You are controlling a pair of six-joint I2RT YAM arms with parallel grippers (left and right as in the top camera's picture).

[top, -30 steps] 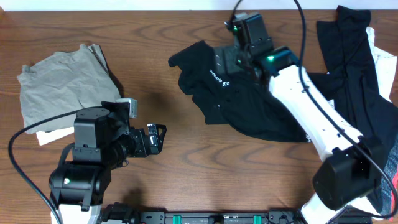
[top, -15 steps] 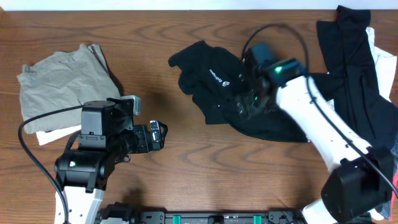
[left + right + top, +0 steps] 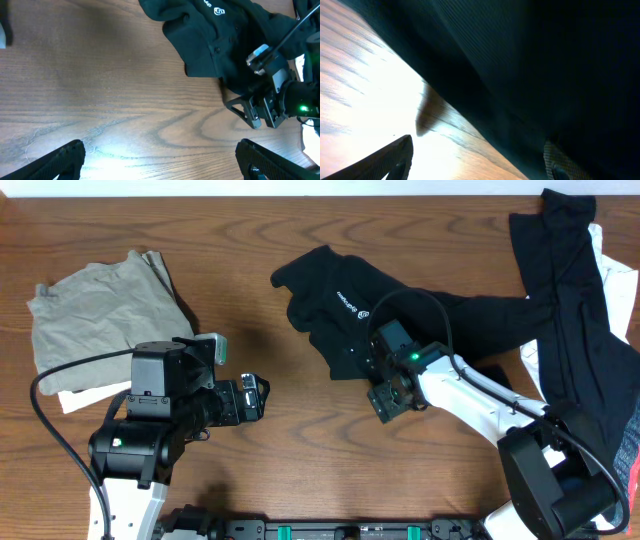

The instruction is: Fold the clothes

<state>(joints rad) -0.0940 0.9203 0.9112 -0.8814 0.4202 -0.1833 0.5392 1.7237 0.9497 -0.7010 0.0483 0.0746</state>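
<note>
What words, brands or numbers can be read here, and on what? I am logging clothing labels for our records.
White lettering on the chest of the black T-shirt: too small and tilted to read.
Round white logo beside that lettering: a symbol only, with no legible letters, also unclear in the left wrist view.
Grey garment: no writing visible.
Nothing else in these pictures carries readable text.
</note>
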